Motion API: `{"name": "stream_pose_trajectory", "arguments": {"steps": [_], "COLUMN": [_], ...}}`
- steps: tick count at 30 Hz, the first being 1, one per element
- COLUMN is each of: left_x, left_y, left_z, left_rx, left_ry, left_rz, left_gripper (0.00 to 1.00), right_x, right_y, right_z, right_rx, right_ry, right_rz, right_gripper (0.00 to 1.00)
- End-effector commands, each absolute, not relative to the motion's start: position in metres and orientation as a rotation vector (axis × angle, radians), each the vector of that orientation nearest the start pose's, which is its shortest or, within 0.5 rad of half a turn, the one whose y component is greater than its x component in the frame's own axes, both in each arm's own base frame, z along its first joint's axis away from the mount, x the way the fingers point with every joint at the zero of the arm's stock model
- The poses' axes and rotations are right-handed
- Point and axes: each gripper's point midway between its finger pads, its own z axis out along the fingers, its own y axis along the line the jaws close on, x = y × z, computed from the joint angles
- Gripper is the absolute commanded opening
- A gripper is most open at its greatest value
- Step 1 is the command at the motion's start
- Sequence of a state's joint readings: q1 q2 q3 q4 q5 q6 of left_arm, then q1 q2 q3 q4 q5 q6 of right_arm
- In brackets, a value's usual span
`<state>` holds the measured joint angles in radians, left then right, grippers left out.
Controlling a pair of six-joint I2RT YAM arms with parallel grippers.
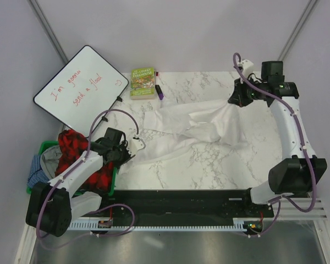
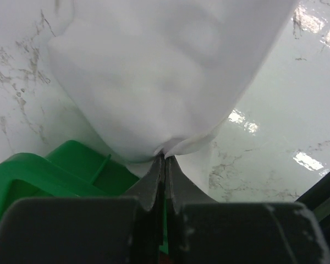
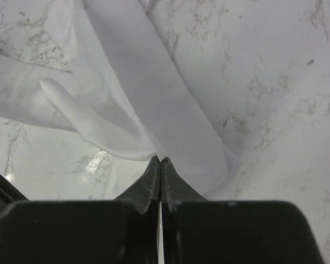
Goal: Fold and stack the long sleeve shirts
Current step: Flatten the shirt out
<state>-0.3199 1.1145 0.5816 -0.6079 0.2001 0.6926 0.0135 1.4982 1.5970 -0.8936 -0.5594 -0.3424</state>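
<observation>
The wrist views show the left gripper [image 2: 165, 158] and right gripper [image 3: 160, 160] each clamped tight on a pinch of the white shirt [image 1: 192, 129], which the top view alone shows strung, rumpled, across the desk [image 1: 220, 165] from its left edge beside the green bin [image 2: 71, 159] toward the far right corner.

Marble table [image 1: 209, 165]. White shirt [image 1: 192, 129] lies crumpled in a long band across the middle, running from near the left edge toward the far right corner. Left gripper [image 1: 136, 144] at its near-left end, right gripper [image 1: 235, 100] at its far-right end; cloth meets both. Green book [image 1: 143, 81] at the far edge, left of centre. Purple marker [image 1: 159, 92] just beside it on the right. Whiteboard [image 1: 82, 88] with red handwriting at the far left corner. Green bin [image 1: 38, 151] off the left edge holds red cloth [image 1: 74, 144] and blue-grey cloth [image 1: 37, 177].
</observation>
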Motion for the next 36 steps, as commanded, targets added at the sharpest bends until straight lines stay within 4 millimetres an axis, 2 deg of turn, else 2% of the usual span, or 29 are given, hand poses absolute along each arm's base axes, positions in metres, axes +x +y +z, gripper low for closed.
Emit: {"name": "stream_pose_trajectory", "arguments": {"steps": [1, 2, 3, 5, 6, 8, 11, 12, 15, 17, 19, 21, 22, 23, 24, 25, 26, 27, 28, 29, 31, 32, 33, 35, 36], "left_x": [0.230, 0.233, 0.245, 0.257, 0.271, 0.283, 0.310, 0.321, 0.346, 0.355, 0.354, 0.348, 0.344, 0.335, 0.325, 0.319, 0.305, 0.296, 0.290, 0.282, 0.255, 0.244, 0.224, 0.211, 0.204], "left_y": [-0.065, -0.066, -0.068, -0.067, -0.071, -0.074, -0.069, -0.061, -0.046, -0.039, -0.039, -0.042, -0.043, -0.042, -0.055, -0.058, -0.058, -0.069, -0.071, -0.072, -0.086, -0.091, -0.103, -0.112, -0.116], "left_z": [0.036, 0.035, 0.041, 0.040, 0.051, 0.055, 0.067, 0.073, 0.095, 0.105, 0.111, 0.111, 0.119, 0.119, 0.124, 0.131, 0.150, 0.161, 0.171, 0.200, 0.212, 0.232, 0.230, 0.236, 0.229], "left_rx": [1.350, 1.347, 1.319, 1.276, 1.229, 1.193, 1.096, 1.050, 0.920, 0.858, 0.861, 0.887, 0.886, 0.899, 0.963, 0.972, 0.973, 1.029, 1.029, 1.005, 1.068, 1.082, 1.152, 1.195, 1.227], "left_ry": [2.275, 2.287, 2.270, 2.305, 2.285, 2.289, 2.291, 2.288, 2.251, 2.246, 2.227, 2.217, 2.197, 2.213, 2.181, 2.158, 2.113, 2.051, 2.017, 1.941, 1.911, 1.852, 1.832, 1.789, 1.807], "left_rz": [-0.014, -0.012, 0.002, 0.029, 0.042, 0.046, 0.142, 0.207, 0.280, 0.289, 0.272, 0.241, 0.230, 0.203, 0.099, 0.078, 0.063, -0.010, -0.020, -0.015, -0.131, -0.158, -0.259, -0.322, -0.374], "left_gripper": [0.02, 0.02, 0.02, 0.02, 0.02, 0.02, 0.02, 0.02, 0.02, 0.02, 0.02, 0.02, 0.02, 0.02, 0.02, 0.02, 0.02, 0.02, 0.02, 0.02, 0.02, 0.02, 0.02, 0.02, 0.02], "right_x": [0.382, 0.385, 0.388, 0.391, 0.393, 0.398, 0.408, 0.413, 0.421, 0.422, 0.421, 0.420, 0.420, 0.419, 0.420, 0.420, 0.419, 0.419, 0.420, 0.419, 0.419, 0.419, 0.420, 0.425, 0.428], "right_y": [0.045, 0.030, 0.025, 0.015, 0.012, 0.004, -0.009, -0.013, -0.021, -0.019, -0.016, -0.015, -0.015, -0.015, -0.019, -0.020, -0.023, -0.025, -0.030, -0.031, -0.032, -0.031, -0.029, -0.024, -0.021], "right_z": [0.278, 0.278, 0.278, 0.276, 0.275, 0.274, 0.285, 0.299, 0.321, 0.330, 0.339, 0.347, 0.351, 0.356, 0.361, 0.367, 0.372, 0.381, 0.385, 0.392, 0.400, 0.402, 0.403, 0.400, 0.399], "right_rx": [-0.522, -0.475, -0.458, -0.425, -0.409, -0.375, -0.317, -0.317, -0.289, -0.289, -0.290, -0.294, -0.294, -0.297, -0.287, -0.287, -0.283, -0.285, -0.271, -0.272, -0.280, -0.282, -0.275, -0.280, -0.267], "right_ry": [2.170, 2.173, 2.174, 2.179, 2.183, 2.185, 2.161, 2.128, 2.082, 2.061, 2.042, 2.023, 2.018, 2.007, 2.002, 1.991, 1.984, 1.966, 1.964, 1.950, 1.927, 1.922, 1.916, 1.919, 1.921], "right_rz": [0.543, 0.533, 0.539, 0.539, 0.549, 0.560, 0.569, 0.558, 0.559, 0.570, 0.588, 0.582, 0.575, 0.565, 0.532, 0.512, 0.482, 0.450, 0.409, 0.387, 0.370, 0.373, 0.386, 0.430, 0.462], "right_gripper": [0.00, 0.00, 0.00, 0.00, 0.00, 0.00, 0.00, 0.00, 0.00, 0.00, 0.00, 0.00, 0.00, 0.00, 0.00, 0.00, 0.00, 0.00, 0.00, 0.00, 0.00, 0.00, 0.00, 0.00, 0.00]}}
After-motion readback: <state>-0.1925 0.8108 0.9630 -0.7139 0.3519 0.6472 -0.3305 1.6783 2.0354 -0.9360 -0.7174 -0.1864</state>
